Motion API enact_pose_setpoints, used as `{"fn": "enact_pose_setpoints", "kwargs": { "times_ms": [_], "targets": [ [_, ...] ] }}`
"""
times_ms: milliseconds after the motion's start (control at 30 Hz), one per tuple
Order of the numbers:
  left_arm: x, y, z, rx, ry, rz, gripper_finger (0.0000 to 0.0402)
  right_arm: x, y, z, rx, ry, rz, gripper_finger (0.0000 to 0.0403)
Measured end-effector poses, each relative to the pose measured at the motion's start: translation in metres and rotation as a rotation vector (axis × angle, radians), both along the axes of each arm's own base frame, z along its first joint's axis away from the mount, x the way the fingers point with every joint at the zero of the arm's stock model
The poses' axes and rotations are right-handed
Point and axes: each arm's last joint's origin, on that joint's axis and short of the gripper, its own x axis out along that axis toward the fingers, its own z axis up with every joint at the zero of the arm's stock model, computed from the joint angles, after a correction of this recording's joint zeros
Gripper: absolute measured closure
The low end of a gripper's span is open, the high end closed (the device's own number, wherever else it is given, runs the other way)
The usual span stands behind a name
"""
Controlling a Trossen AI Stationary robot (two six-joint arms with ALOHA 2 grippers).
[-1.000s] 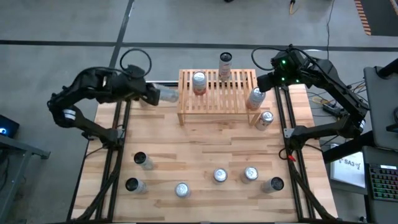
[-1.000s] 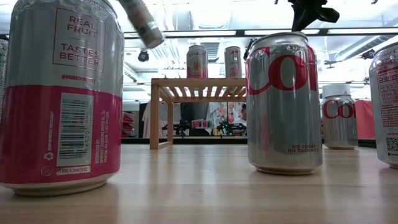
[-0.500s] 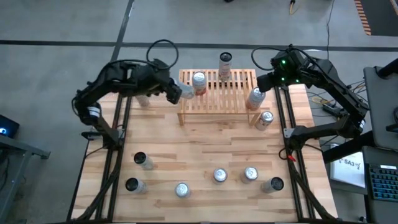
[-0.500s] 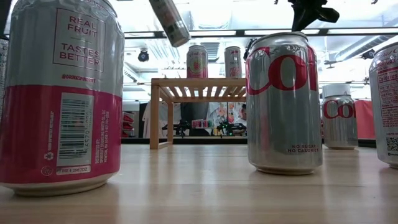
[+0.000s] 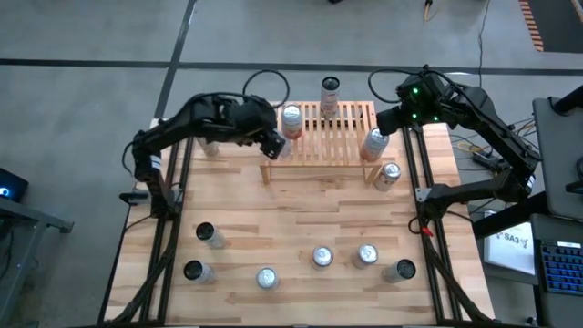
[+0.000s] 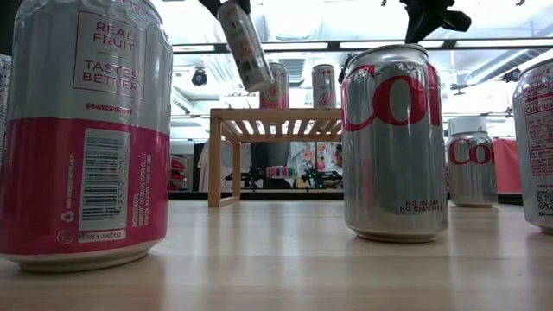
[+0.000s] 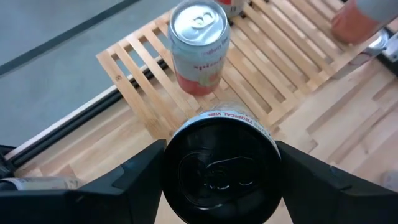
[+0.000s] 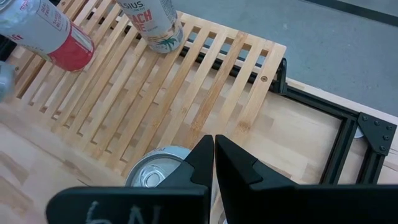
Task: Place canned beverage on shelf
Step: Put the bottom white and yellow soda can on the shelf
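Observation:
The wooden slatted shelf (image 5: 319, 137) stands at the table's far middle. A pink can (image 5: 291, 118) and a peach can (image 5: 330, 91) stand on it, and a third can (image 5: 373, 143) is at its right end. My left gripper (image 5: 270, 140) hangs over the shelf's left end, shut on a black-topped can (image 7: 221, 168). In the low view this can (image 6: 245, 45) hangs tilted in the air. My right gripper (image 8: 214, 155) is shut on nothing, above the shelf's right end. My left gripper pinches the can's round wall just below its black top (image 7: 186, 127), one finger (image 7: 140, 183) on each side. The fingers slant down from the table's left side. The can is lifted clear and hangs tilted, its bottom end (image 6: 257, 82) lower and toward the shelf.
Several cans stand on the near half of the table, among them a pink one (image 6: 86, 130) and a silver and red one (image 6: 395, 142). Another silver and red can (image 5: 390, 173) stands on the table by the shelf's right leg. Black frame rails (image 5: 168, 210) run along both table sides.
My left gripper has carried the can toward the table's right, from just left of the shelf to its left end. It has rolled on the way. The can has tipped a little more upright.

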Motion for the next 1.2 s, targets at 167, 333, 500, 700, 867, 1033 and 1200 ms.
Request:
{"fn": "enact_pose_setpoints", "kwargs": {
  "times_ms": [167,333,500,700,867,1033,1200],
  "targets": [
    [0.009,0.002,-0.008,-0.005,0.025,0.004,0.0151,0.000,0.000,0.000,0.000,0.000,0.000,0.0394],
    [0.013,0.006,-0.012,-0.008,0.037,0.015,0.0149,0.000,0.000,0.000,0.000,0.000,0.000,0.0394],
    [0.015,0.011,-0.015,-0.011,0.045,0.031,0.0148,0.000,0.000,0.000,0.001,0.000,0.000,0.0394],
    [0.015,0.012,-0.015,-0.013,0.044,0.036,0.0147,0.000,0.000,0.000,0.001,0.000,0.001,0.0394],
    [0.015,0.013,-0.015,-0.014,0.043,0.041,0.0146,0.000,0.000,0.000,0.002,0.001,0.001,0.0394],
    [0.016,0.012,-0.015,-0.016,0.042,0.043,0.0146,0.000,0.000,0.000,0.001,0.001,0.001,0.0394],
    [0.016,0.012,-0.015,-0.017,0.041,0.044,0.0146,0.000,0.000,0.000,0.002,0.001,0.001,0.0394]
  ]
}}
